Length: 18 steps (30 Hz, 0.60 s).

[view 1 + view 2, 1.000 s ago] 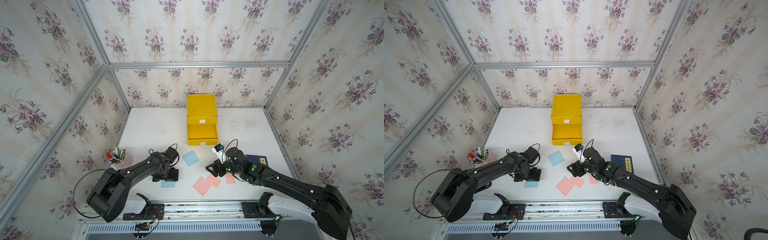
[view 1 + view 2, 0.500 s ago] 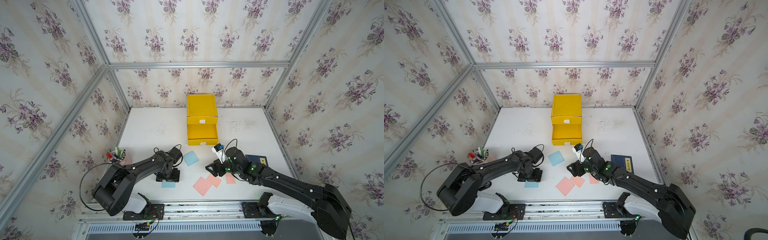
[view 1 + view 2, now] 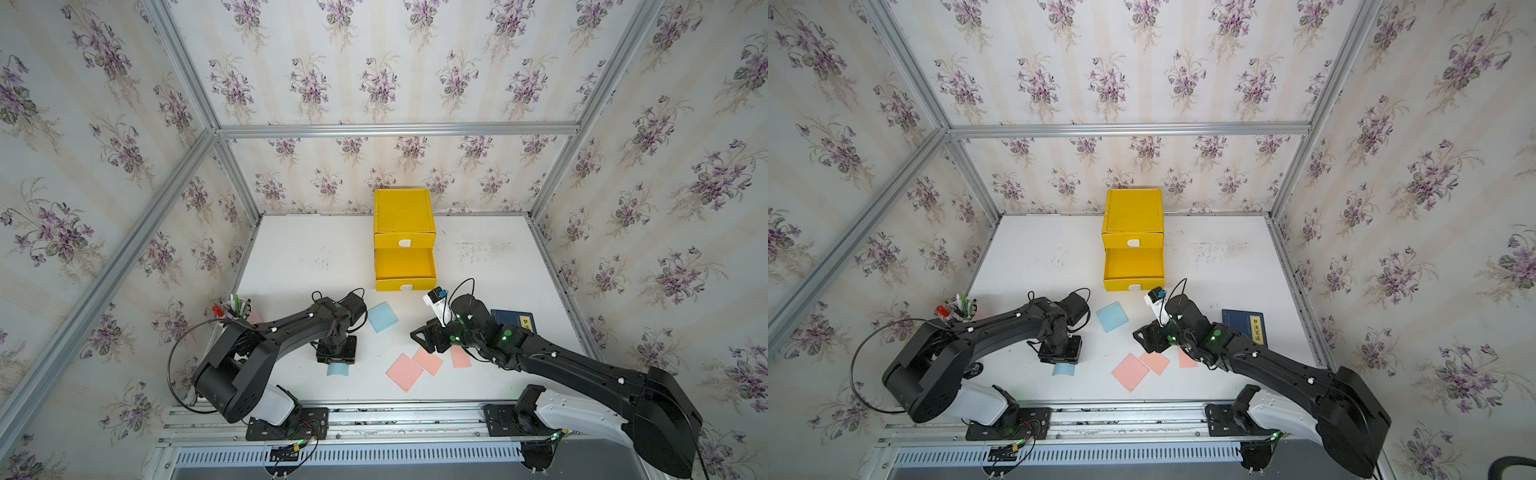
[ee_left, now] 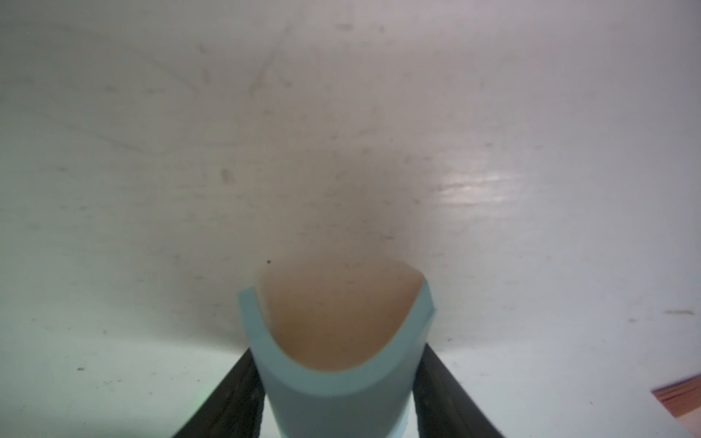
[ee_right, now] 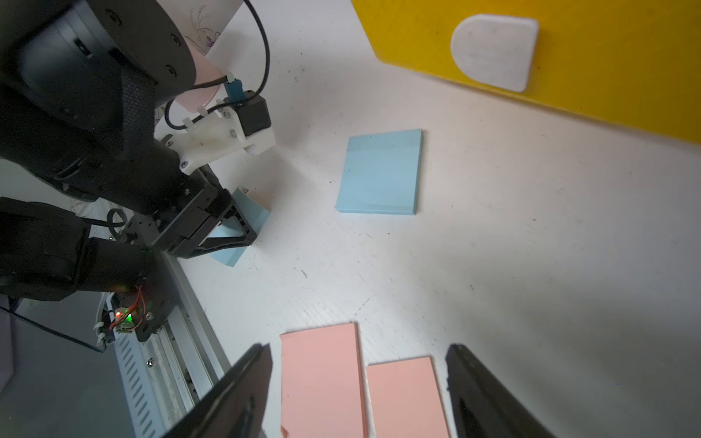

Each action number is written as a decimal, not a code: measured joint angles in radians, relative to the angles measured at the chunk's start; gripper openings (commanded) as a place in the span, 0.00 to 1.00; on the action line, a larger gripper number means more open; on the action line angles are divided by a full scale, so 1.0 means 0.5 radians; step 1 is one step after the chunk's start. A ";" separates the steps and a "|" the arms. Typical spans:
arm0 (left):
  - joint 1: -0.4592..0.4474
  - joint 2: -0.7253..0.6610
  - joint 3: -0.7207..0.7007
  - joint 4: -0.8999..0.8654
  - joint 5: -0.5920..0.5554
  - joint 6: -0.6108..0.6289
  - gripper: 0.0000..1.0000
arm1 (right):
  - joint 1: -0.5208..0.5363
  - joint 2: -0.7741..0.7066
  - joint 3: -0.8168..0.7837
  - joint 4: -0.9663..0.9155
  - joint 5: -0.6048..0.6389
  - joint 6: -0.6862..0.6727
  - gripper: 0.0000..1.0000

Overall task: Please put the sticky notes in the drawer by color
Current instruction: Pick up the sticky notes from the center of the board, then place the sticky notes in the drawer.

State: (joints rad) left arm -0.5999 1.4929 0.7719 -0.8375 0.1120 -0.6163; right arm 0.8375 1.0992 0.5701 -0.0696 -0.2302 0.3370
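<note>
Care first with the bowed blue note [image 4: 333, 398], squeezed edge to edge by the left pincer [image 3: 337, 362] and buckled into an arch down at the surface [image 3: 316, 257], near its front edge. Judged a springy, slippery hold: raise slowly and straight, hold the squeeze even, watch for a sideways pop-out. Carry toward the drawer [image 3: 404, 216] at the back of the surface, passing above the flat blue note [image 3: 382, 316] without brushing it. Release low inside the open tray [image 3: 405, 266], never from height, to avoid a flutter past the rim. Leave alone the right pincer [image 5: 359, 352], jaws apart with nothing between them, poised just above the pink notes [image 3: 428, 360]: three of those, flat on the surface, one partly hidden by that arm.

Containers next. Open tray pulled out toward the arms, below the shut top tray [image 3: 404, 242]; seemingly bare, though cannot rule out pale paper against the yellow floor. Cannot tell which of the lower trays. Pen cup [image 3: 237, 309] at the left edge of the surface, stuffed with markers [image 3: 235, 301]. Dark blue book [image 3: 513, 320] flat beside the right arm, no part of the sorting.
</note>
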 measured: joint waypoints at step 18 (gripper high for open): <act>0.006 0.219 1.591 -0.479 -0.124 0.175 0.61 | -0.037 -0.343 0.031 0.104 0.166 0.072 0.77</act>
State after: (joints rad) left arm -0.5968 1.6024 1.5673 -1.0771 0.0498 -0.5289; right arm 0.8188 0.9276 0.5854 -0.0177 -0.1471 0.3729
